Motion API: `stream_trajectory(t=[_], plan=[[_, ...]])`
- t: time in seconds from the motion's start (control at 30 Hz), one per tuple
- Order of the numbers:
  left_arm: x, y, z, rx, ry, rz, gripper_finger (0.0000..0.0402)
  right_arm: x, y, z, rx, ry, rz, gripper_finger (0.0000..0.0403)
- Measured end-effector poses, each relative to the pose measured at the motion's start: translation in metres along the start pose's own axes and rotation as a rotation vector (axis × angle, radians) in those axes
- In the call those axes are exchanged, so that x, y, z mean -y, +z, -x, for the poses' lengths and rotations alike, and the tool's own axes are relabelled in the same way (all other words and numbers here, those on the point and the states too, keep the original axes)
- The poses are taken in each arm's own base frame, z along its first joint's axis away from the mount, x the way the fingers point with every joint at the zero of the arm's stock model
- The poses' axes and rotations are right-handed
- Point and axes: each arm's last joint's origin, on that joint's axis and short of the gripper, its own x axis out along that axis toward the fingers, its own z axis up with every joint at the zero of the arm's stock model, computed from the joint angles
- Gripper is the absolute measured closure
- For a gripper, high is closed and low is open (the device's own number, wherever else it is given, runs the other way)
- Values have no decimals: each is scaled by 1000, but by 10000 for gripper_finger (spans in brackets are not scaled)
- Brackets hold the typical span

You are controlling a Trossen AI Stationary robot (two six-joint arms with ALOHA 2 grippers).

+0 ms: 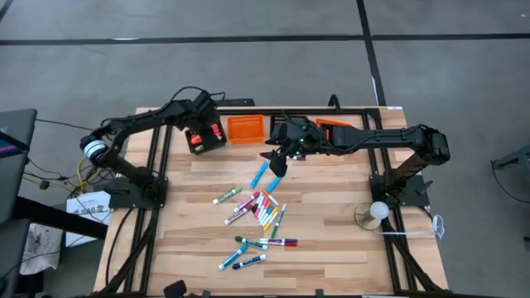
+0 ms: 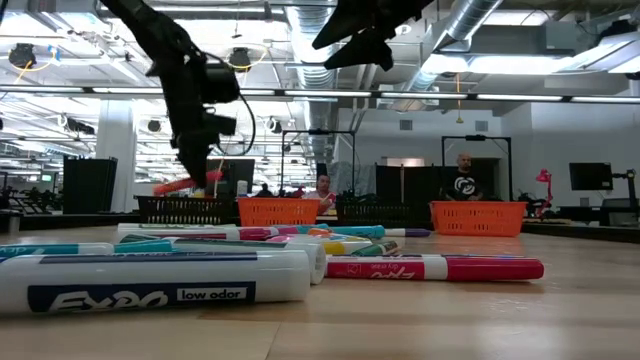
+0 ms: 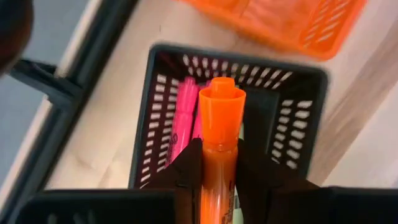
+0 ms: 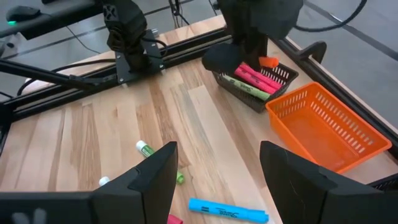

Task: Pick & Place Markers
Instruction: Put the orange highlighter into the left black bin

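My left gripper (image 3: pixel 219 152) hangs over the black mesh basket (image 3: pixel 155 124), shut on an orange marker (image 3: pixel 221 118). Pink markers (image 3: pixel 183 118) lie inside that basket. In the high view the left gripper (image 1: pixel 209 132) is at the table's far left. My right gripper (image 4: pixel 214 180) stands open and holds nothing. It hovers (image 1: pixel 277 161) above the far middle of the table. Several markers (image 1: pixel 261 211) in blue, green, pink and white lie loose on the wood. A blue marker (image 4: pixel 227 210) lies just below the right fingers. My left gripper pinches the orange marker's barrel (image 3: pixel 217 171) between its two fingers, coming steeply from above. The marker lies across the fingers, nearly level (image 2: pixel 185 184). Its capped end (image 3: pixel 221 93) sticks out past them. It is lifted clear above the black basket's open top.
An orange mesh basket (image 1: pixel 246 128) stands beside the black one, and a second orange basket (image 1: pixel 335 126) lies partly under the right arm. A white ball-shaped thing (image 1: pixel 377 211) sits at the table's right. People (image 2: pixel 465 180) are in the room beyond the table.
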Motion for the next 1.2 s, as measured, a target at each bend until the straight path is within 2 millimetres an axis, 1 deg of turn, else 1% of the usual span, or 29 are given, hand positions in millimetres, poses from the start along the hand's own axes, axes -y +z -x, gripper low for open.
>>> stream_trajectory(t=[0.13, 0.33, 0.63, 0.9, 0.97, 1.1, 1.2], plan=[[-3, -1, -11, -33, -25, -33, 337, 0, 0, 0, 2, 0, 0, 186], [-7, 0, -25, -51, -30, -30, 337, 0, 0, 0, 3, 1, 1, 184], [-5, 2, -42, -71, -63, -48, 337, 0, 0, 0, 3, 1, 1, 186], [-5, 2, -44, -73, -64, -49, 337, 0, 0, 0, 3, 1, 1, 185], [-5, 2, -44, -73, -64, -49, 321, 0, 0, 0, 3, 1, 1, 184], [-5, 2, -44, -73, -64, -49, 268, 0, 0, 0, 3, 1, 1, 184], [-5, 3, -44, -73, -63, -44, 244, 0, 0, 0, 3, 1, 1, 184]])
